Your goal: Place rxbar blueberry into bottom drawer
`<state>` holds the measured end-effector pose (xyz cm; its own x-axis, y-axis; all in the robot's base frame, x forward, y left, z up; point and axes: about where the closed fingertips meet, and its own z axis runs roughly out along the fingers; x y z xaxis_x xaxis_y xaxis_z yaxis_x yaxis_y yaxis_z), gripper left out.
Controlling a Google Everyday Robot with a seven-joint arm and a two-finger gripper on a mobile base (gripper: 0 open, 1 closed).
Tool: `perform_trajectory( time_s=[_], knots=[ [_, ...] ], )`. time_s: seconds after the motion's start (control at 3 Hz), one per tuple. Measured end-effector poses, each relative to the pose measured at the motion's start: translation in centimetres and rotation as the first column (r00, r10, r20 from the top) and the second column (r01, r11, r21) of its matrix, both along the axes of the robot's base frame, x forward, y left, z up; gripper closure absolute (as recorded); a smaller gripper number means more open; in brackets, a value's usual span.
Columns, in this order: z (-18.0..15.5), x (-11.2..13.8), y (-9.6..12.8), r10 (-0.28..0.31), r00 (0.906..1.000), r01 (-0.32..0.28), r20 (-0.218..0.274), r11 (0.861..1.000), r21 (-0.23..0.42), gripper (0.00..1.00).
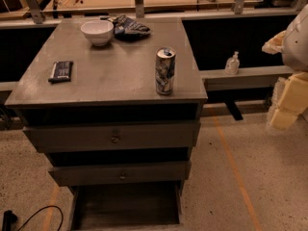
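Note:
The rxbar blueberry, a flat dark bar with pale lettering, lies on the left side of the grey cabinet top. The bottom drawer is pulled out below the two knobbed drawers; its dark tray looks empty. My gripper shows as pale blocky parts at the far right edge, beside the cabinet, higher than its upper drawers and far from the bar. It holds nothing that I can see.
A white bowl and a blue-and-white patterned bag sit at the back of the top. A tall printed can stands near the right front. A small bottle stands on a ledge. A black cable lies on the floor at the left.

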<state>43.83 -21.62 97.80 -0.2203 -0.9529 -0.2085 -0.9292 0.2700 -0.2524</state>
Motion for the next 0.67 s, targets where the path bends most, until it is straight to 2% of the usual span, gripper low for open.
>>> perform_trajectory(
  time_s=[0.33,0.67],
  knots=[
    [0.0,0.0,0.0,0.001,1.0000,-0.001,0.000,1.000,0.000,0.00],
    [1.1,1.4,3.1,0.125,0.9921,-0.124,0.012,0.992,-0.031,0.00]
  ],
)
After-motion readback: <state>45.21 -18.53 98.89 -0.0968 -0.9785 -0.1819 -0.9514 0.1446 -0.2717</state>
